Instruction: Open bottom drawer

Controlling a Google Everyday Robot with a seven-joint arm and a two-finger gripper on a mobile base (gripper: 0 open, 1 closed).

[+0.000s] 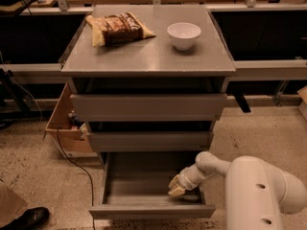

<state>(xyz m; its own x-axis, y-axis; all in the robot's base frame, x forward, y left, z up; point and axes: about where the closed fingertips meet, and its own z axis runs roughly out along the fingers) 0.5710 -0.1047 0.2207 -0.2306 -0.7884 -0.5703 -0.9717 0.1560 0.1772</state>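
Observation:
The bottom drawer (151, 211) of the grey cabinet stands pulled out, its flat front near the frame's lower edge and its empty grey tray (139, 181) showing. My gripper (176, 188) is on the white arm (259, 190) that comes in from the lower right. It sits inside the drawer at its right side, just behind the front panel, fingertips pointing down-left. The two upper drawer fronts (148, 107) stand slightly out.
On the cabinet top (148, 56) lie a brown snack bag (117, 28) and a white bowl (183, 34). A wooden box (64, 123) with a cable stands at the cabinet's left. A dark shoe (29, 218) is at the bottom left. Benches run behind.

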